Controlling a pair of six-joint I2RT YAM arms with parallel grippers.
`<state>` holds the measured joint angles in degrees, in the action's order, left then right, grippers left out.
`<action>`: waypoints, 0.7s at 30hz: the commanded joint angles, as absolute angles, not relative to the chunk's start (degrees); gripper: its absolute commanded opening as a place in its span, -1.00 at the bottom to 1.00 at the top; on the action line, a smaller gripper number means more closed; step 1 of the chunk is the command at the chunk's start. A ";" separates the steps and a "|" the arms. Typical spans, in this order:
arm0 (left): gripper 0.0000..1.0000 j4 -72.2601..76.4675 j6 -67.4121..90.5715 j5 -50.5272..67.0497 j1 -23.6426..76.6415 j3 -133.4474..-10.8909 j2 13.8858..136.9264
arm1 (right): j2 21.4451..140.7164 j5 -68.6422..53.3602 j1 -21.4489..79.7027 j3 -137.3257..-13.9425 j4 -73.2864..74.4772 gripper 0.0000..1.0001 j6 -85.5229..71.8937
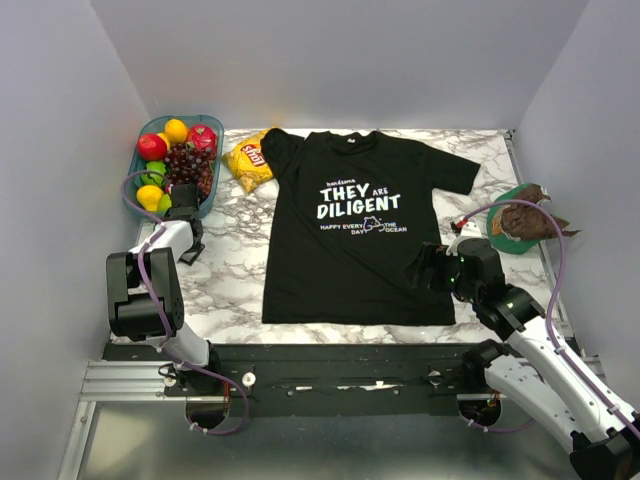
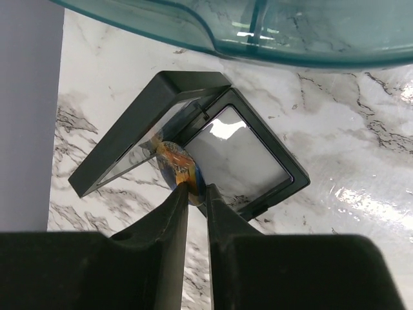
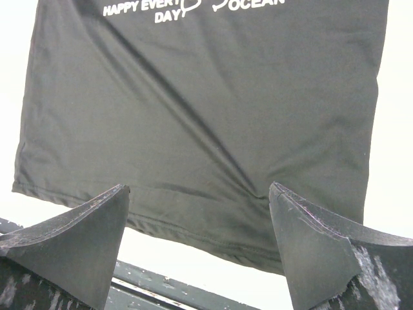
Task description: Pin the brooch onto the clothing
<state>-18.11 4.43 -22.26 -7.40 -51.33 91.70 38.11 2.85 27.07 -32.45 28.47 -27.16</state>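
Observation:
The brooch [image 2: 181, 169], a small round orange-and-dark badge, is pinched edge-on between the fingertips of my left gripper [image 2: 195, 188]. It sits just above an open black display case [image 2: 245, 155] on the marble near the basket. In the top view my left gripper [image 1: 186, 212] is at the far left, well away from the shirt. The black T-shirt [image 1: 350, 240] with white print lies flat in the middle. My right gripper [image 1: 425, 270] is open and empty over the shirt's lower right hem [image 3: 206, 97], its jaws wide apart [image 3: 200, 194].
A teal basket [image 1: 135, 185] of fruit stands at the back left; its rim also shows in the left wrist view [image 2: 290, 51]. A yellow snack bag [image 1: 250, 162] lies beside the shirt's left sleeve. A green plate [image 1: 497, 232] with a brown item sits at the right.

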 commanded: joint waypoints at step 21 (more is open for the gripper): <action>-0.82 -18.54 3.52 -35.42 -3.34 -49.57 86.66 | 38.32 1.67 27.51 -30.76 28.39 0.92 -27.16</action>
